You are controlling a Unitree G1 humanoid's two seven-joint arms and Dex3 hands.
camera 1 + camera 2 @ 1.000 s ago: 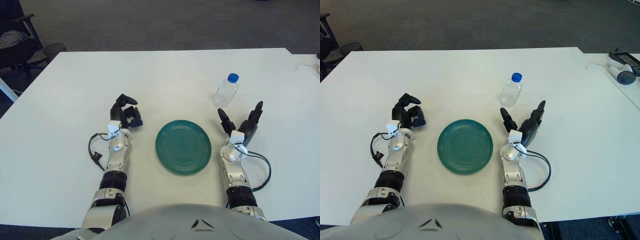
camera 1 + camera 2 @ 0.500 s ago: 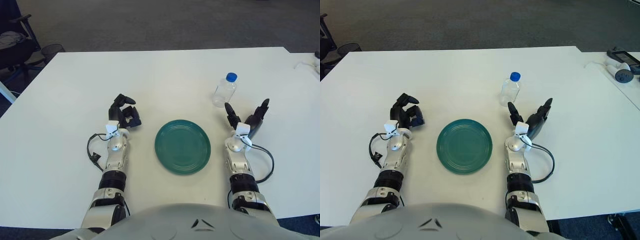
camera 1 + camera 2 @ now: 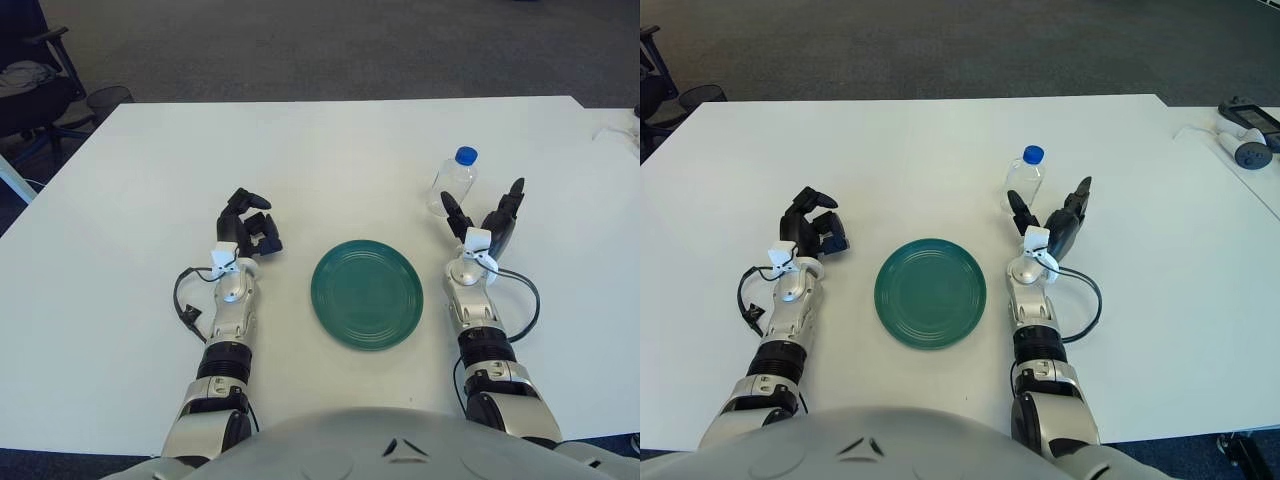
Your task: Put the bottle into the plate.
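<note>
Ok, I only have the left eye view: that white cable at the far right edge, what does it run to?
Observer: In the right eye view it seems to run to a white-and-grey handheld device lying on the neighbouring table.
Operator: Anything else over there?
Observer: Yes, a dark flat device lies just behind it, partly cut off by the edge of the view.

We see an office/lab: grey carpet (image 3: 330, 45), white table (image 3: 330, 140), office chair (image 3: 35, 85) w/ wheeled base.
</note>
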